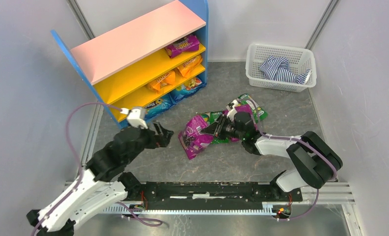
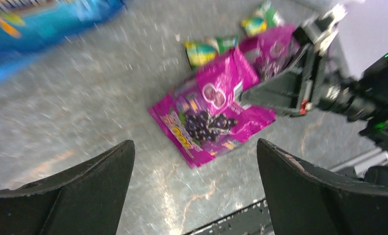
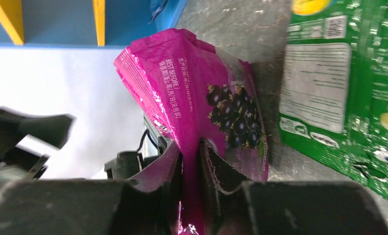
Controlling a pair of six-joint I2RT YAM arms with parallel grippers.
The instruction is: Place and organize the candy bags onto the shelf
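Observation:
A purple candy bag (image 1: 195,135) (image 2: 211,117) is held above the grey floor mid-table. My right gripper (image 1: 217,129) (image 3: 189,147) is shut on its edge; the wrist view shows the purple foil (image 3: 202,88) pinched between both fingers. A second purple bag (image 2: 273,49) and green bags (image 1: 254,105) (image 3: 339,83) lie just behind it. My left gripper (image 1: 164,136) (image 2: 194,144) hangs open and empty, left of the purple bag. The shelf (image 1: 138,37) stands at the back left, holding a purple bag (image 1: 182,46), orange bags (image 1: 162,81) and blue bags (image 1: 188,86).
A white mesh basket (image 1: 255,69) with a striped blue-white cloth (image 1: 281,69) stands at the back right. Grey walls close in both sides. The black rail (image 1: 207,189) carrying the arm bases runs along the near edge.

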